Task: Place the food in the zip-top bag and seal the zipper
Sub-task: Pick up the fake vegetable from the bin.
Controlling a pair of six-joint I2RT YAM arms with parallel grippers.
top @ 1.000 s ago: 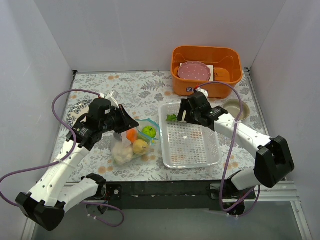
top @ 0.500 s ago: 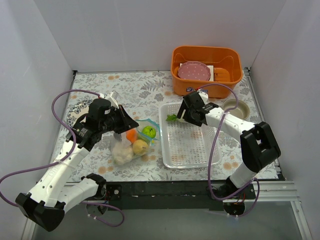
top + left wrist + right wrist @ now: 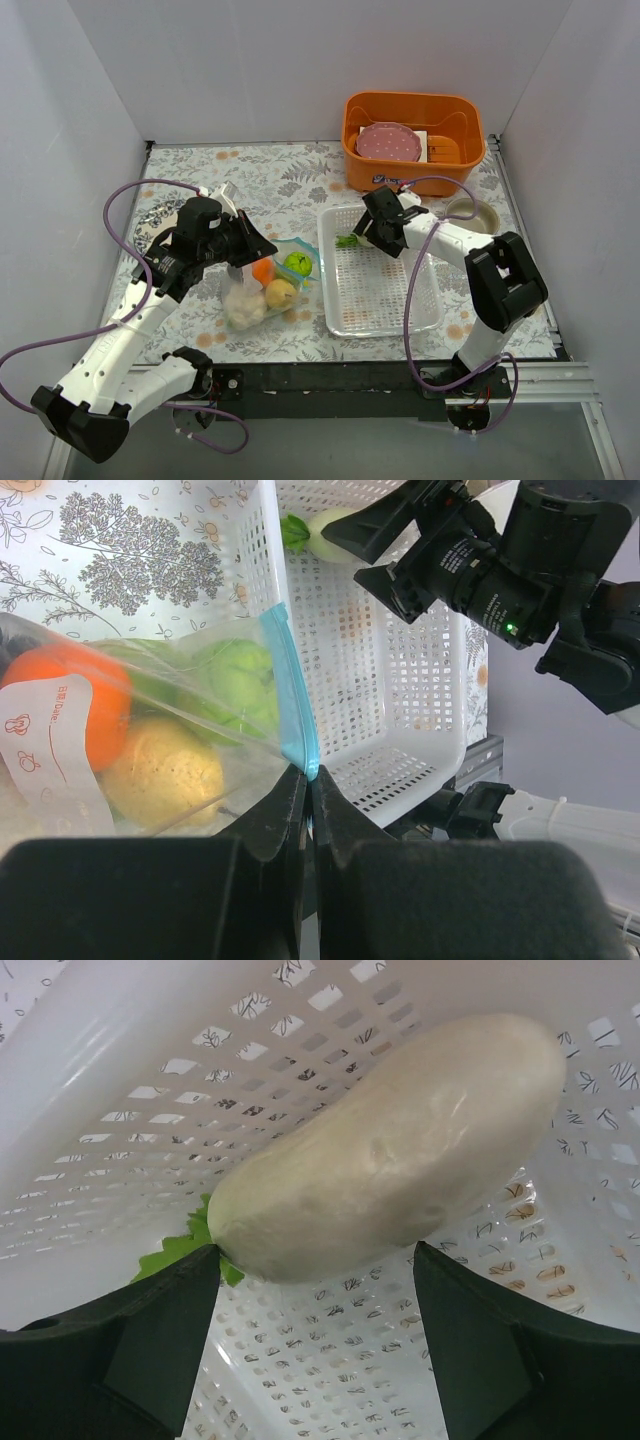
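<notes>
The clear zip-top bag (image 3: 265, 285) lies left of the perforated tray and holds an orange (image 3: 85, 705), a green pepper (image 3: 235, 685), a yellow lemon (image 3: 165, 770) and a pale piece (image 3: 243, 303). My left gripper (image 3: 312, 795) is shut on the light blue zipper (image 3: 295, 710) at the bag's mouth. A white radish (image 3: 395, 1145) with green leaves (image 3: 346, 240) lies in the tray's far left corner. My right gripper (image 3: 315, 1300) is open, its fingers (image 3: 165, 1310) just short of the radish, apart on either side.
The white perforated tray (image 3: 385, 300) sits at centre right. An orange bin (image 3: 412, 110) with a pink plate (image 3: 388, 141) stands at the back. A small bowl (image 3: 468, 213) is at the right. Purple cables loop by both arms.
My right gripper has moved left and down into the tray's far left corner, close over the radish. The left arm and the bag have not moved.
</notes>
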